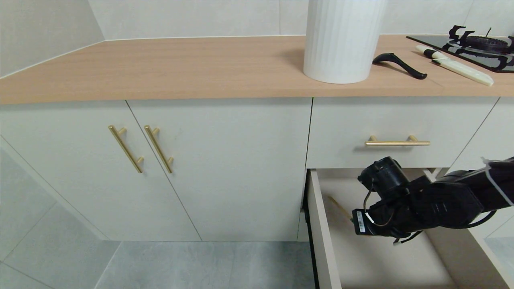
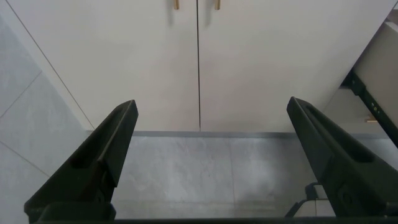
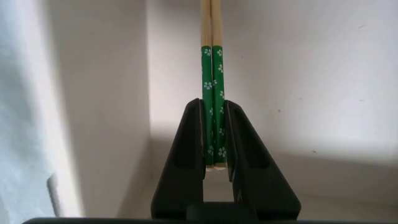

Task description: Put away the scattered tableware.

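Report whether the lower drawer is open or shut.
Open: the drawer juts out past the cabinet front, its inside floor showing.

The right arm (image 1: 453,204) comes in low from the right and stretches leftward, its wrist (image 1: 385,176) at the left end, turned down. From the head view the right claw (image 3: 215,124) appears to sit under the wrist, though its tips are hard to make out there. Seen from its own wrist, its two black fingers (image 3: 186,155) are pressed close together, clamping a pair of chopsticks (image 3: 212,68). The left claw (image 2: 211,106) is angled forward and down, its fingers (image 2: 99,162) spread wide with nothing between them.
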